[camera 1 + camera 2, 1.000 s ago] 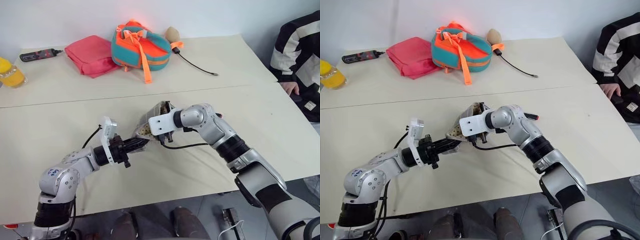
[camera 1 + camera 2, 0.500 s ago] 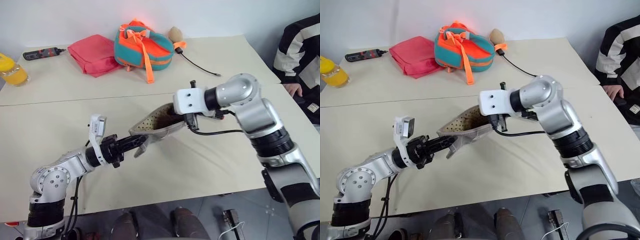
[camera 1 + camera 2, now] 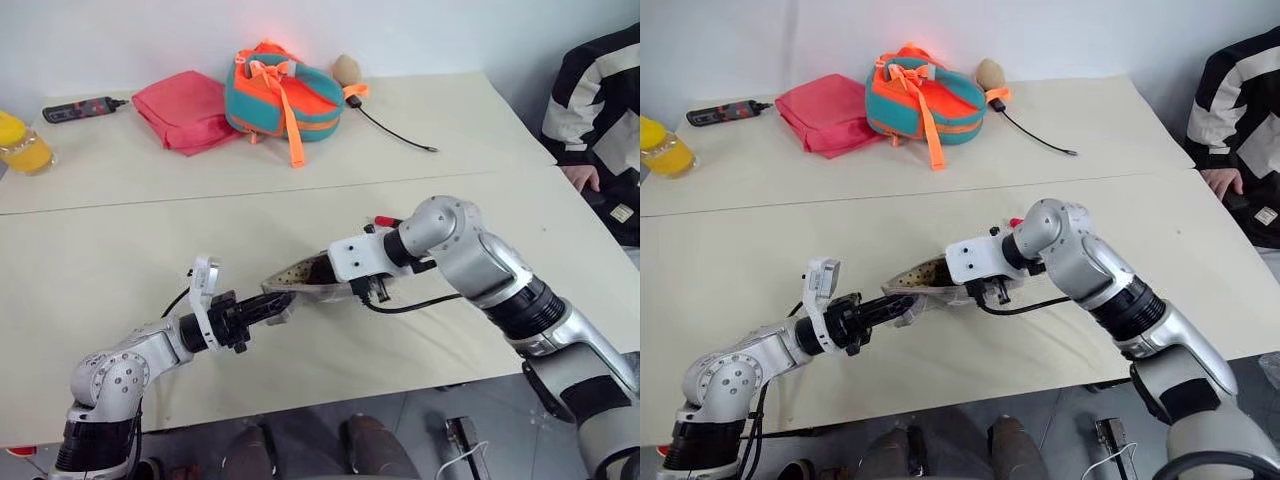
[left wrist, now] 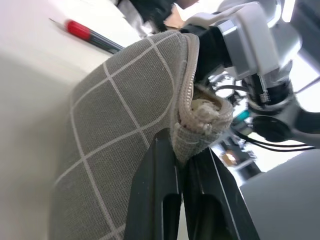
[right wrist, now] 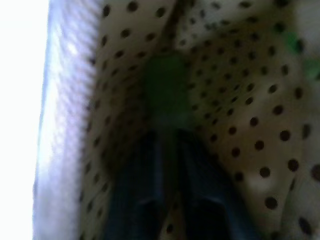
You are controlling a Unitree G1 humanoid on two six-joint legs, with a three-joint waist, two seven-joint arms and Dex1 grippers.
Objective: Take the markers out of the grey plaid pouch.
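The grey plaid pouch (image 3: 300, 281) hangs just above the table in front of me, mouth open, showing its pale dotted lining. My left gripper (image 4: 182, 145) is shut on the zip edge of the pouch (image 4: 115, 125). My right gripper (image 5: 170, 135) reaches down into the mouth, fingers slightly apart. A green marker (image 5: 167, 85) lies in the lining just past its tips. A marker with a red end (image 4: 80, 30) lies on the table beyond the pouch, close behind my right wrist (image 3: 383, 220).
At the back of the table lie a pink-red folded cloth (image 3: 185, 108), a teal-and-orange bag (image 3: 285, 90), a black-and-red tool (image 3: 78, 108) and a thin black cable (image 3: 395, 132). A yellow-orange thing (image 3: 20, 145) sits far left. A person in a striped sleeve (image 3: 595, 100) sits at the right edge.
My right hand has moved across at about the same height, and its tips now sit inside the pouch. The pouch hangs lower. My left gripper keeps its pinch on the edge.
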